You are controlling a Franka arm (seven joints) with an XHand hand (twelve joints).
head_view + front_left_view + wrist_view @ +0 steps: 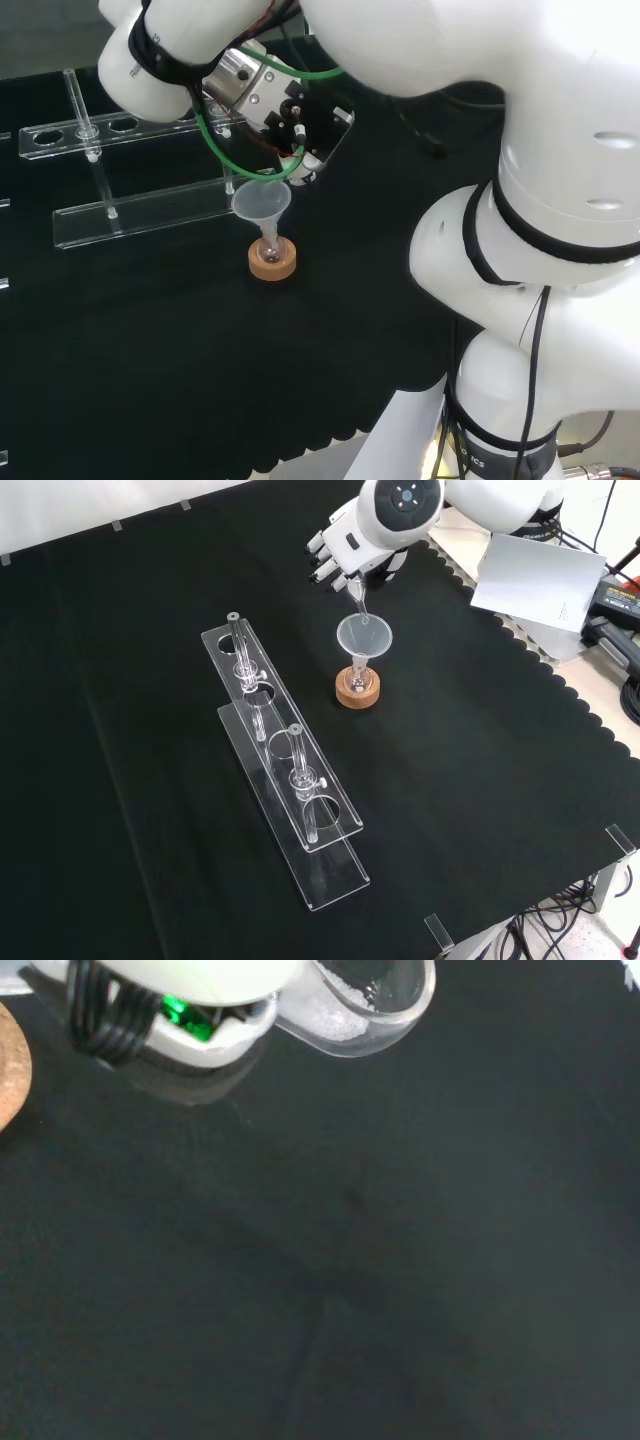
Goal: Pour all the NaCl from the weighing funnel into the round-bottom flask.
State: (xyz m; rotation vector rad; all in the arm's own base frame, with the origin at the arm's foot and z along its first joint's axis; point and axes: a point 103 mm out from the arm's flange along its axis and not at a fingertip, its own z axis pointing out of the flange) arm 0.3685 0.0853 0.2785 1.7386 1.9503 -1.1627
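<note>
Black cloth (120, 730) over the whole bench, scalloped along its right edge in the front view. White arm (540, 200) with dark seams; green cable (225, 150) looped at the wrist. Hand (345, 555) white with black finger joints. Clear funnel (364, 638), clear flask (358, 677) under it on a tan cork ring (358, 692). Clear weighing funnel (375, 1005) with white grains inside. Clear acrylic rack (285, 770), left of the funnel in the front view. Grey-white sheet (535, 580) far right.

Clear funnel (262, 203) seated upright in small flask (271, 248) on cork ring (272, 262). Hand (300, 130) just above funnel's rim. Clear rack (140, 210) beside, left.
</note>
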